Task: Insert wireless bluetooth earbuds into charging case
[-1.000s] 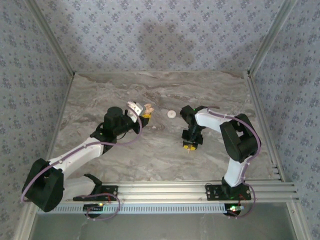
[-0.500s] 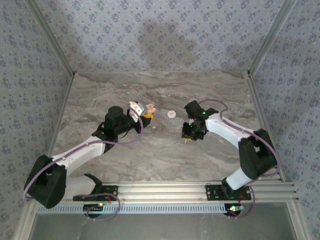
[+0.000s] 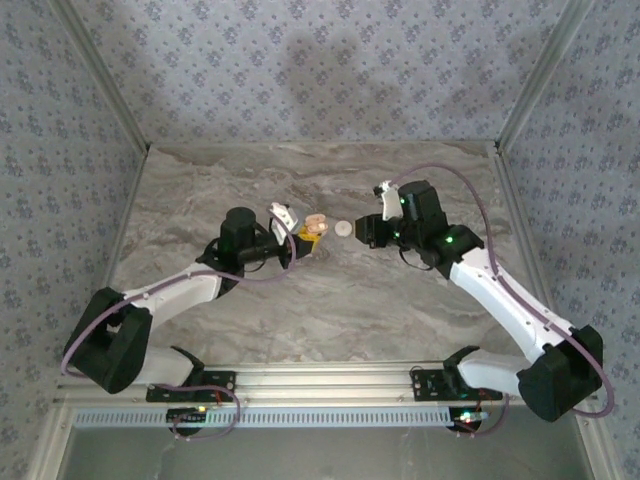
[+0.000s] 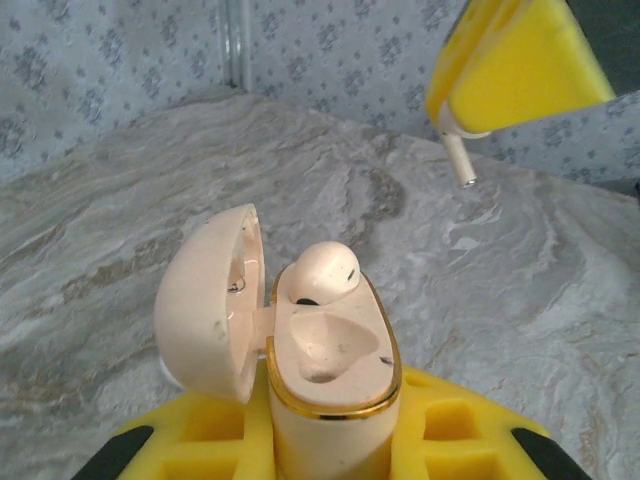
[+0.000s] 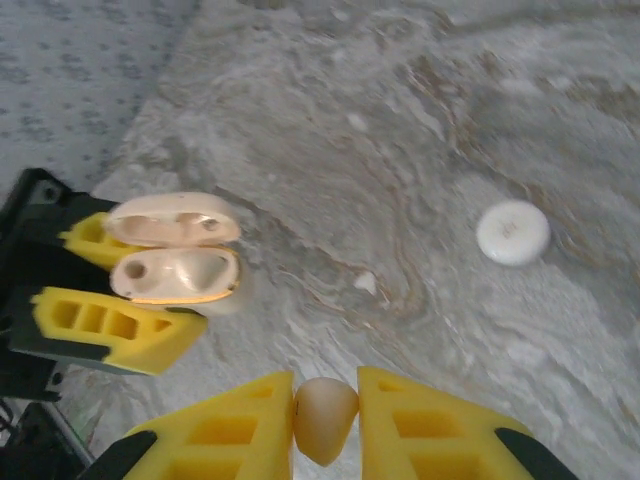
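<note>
A grey marbled worktop (image 3: 330, 310) is walled in by blue patterned panels. Two white and black arms reach in from the near edge and meet around the middle: the left arm (image 3: 170, 295) stretches towards the far right, and the right arm (image 3: 500, 290) stretches towards the far left.

The left hand (image 3: 298, 234) has yellow fingers clamped on the lower body of the charging case (image 4: 330, 370). The case sits a little left of the middle. It is peach coloured with a gold rim, and its lid is swung open to the left.

Just right of the case, a flat white round disc (image 3: 344, 228) lies on the worktop. The right hand (image 3: 376, 230) is just right of the disc and points at the case.

The first earbud (image 4: 325, 272) is seated in the far socket of the case, with its rounded head showing. The near socket is an empty hollow.

The right hand's yellow fingers (image 5: 230, 430) are closed tight on the second earbud (image 5: 323, 415). It is held near the open case but apart from it, with its thin stem (image 4: 458, 155) poking out of the hand.
</note>
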`<state>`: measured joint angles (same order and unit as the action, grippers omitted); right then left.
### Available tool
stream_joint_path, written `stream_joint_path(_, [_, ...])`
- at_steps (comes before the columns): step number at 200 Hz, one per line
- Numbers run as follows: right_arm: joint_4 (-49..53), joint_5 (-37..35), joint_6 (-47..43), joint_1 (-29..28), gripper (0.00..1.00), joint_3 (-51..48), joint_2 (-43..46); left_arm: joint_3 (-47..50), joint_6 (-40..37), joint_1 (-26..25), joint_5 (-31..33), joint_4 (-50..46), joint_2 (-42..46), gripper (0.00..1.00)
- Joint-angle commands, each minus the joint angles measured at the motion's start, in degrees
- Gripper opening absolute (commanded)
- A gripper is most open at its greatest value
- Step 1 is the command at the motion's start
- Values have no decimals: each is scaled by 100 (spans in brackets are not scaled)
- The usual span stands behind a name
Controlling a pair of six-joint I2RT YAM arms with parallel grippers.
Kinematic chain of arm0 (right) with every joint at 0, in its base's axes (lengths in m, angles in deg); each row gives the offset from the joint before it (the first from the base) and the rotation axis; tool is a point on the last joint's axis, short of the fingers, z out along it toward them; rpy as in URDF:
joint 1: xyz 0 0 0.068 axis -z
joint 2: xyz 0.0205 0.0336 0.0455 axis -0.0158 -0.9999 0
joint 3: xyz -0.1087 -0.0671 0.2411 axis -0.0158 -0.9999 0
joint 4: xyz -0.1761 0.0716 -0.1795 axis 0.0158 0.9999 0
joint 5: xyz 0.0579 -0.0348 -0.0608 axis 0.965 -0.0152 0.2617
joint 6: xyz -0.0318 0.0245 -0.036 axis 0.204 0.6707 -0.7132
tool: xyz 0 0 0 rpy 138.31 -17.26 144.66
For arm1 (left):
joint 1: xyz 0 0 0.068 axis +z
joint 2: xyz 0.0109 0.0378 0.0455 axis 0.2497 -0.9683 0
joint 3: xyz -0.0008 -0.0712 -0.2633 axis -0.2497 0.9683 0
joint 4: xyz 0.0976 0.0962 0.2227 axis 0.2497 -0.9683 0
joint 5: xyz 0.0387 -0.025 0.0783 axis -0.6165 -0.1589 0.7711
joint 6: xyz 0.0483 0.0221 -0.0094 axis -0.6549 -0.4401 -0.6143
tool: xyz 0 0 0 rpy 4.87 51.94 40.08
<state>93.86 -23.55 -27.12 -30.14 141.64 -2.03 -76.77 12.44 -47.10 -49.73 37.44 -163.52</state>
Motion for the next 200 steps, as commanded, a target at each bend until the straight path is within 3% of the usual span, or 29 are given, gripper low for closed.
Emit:
stream_joint_path(1, [-515, 582, -480, -46, 23, 315, 93, -356, -113, -55, -549, 219, -24, 17])
stream_joint_path(84, [-1060, 710, -861, -578, 23, 853, -386, -634, -19, -155, -683, 257, -36, 17])
stream_joint_path(200, [-1292, 995, -852, -715, 23, 867, -743, -669, 410, -161, -523, 598, 28, 17])
